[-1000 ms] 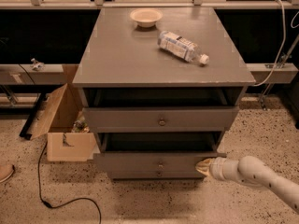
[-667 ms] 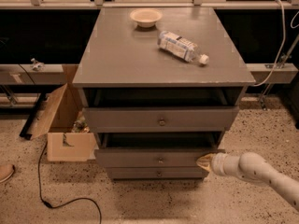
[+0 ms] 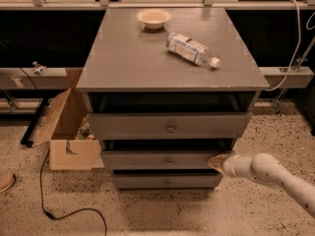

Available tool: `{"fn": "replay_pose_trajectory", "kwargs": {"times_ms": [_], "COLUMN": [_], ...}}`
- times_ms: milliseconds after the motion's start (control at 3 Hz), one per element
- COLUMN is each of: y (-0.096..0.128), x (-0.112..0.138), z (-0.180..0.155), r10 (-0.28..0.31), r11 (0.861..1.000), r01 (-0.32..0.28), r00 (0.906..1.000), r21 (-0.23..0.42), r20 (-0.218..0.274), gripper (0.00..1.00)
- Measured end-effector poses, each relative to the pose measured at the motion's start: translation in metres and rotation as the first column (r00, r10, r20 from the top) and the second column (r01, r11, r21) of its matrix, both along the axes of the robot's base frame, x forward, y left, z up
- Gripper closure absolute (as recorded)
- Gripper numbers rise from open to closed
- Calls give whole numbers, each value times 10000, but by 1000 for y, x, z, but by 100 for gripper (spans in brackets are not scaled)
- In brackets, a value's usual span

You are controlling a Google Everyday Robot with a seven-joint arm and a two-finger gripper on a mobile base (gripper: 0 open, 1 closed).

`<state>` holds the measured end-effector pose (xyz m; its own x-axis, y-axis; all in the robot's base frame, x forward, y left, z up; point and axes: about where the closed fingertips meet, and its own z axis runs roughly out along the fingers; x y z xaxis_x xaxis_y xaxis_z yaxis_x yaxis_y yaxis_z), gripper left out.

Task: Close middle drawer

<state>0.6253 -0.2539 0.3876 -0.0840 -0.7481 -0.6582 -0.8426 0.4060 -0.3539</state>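
Places gripper, pressed shut to a point, against right end of middle drawer front, for pushing. Needs further inward push to seat flush.

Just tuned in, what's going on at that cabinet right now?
The robot's gripper sits against the right end of the middle drawer front on the grey cabinet, apparently pushing it in. The drawer juts out only slightly, with a dark gap above it, so it does not look fully closed. The top drawer also sticks out. A bowl and a bottle rest on the cabinet top.
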Motion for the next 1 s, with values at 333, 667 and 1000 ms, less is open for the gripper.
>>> {"fn": "replay_pose_trajectory", "kwargs": {"times_ms": [333, 667, 1000], "y": [-4, -9, -15], "x": [8, 10, -6], "z": [0, 0, 5], "r10": [-124, -208, -47], "r11": [9999, 9998, 10000], "r01": [124, 208, 47], "r00": [9999, 9998, 9998], "r21": [-21, -4, 11], "r20": [-5, -28, -175], "gripper": [100, 100, 100]}}
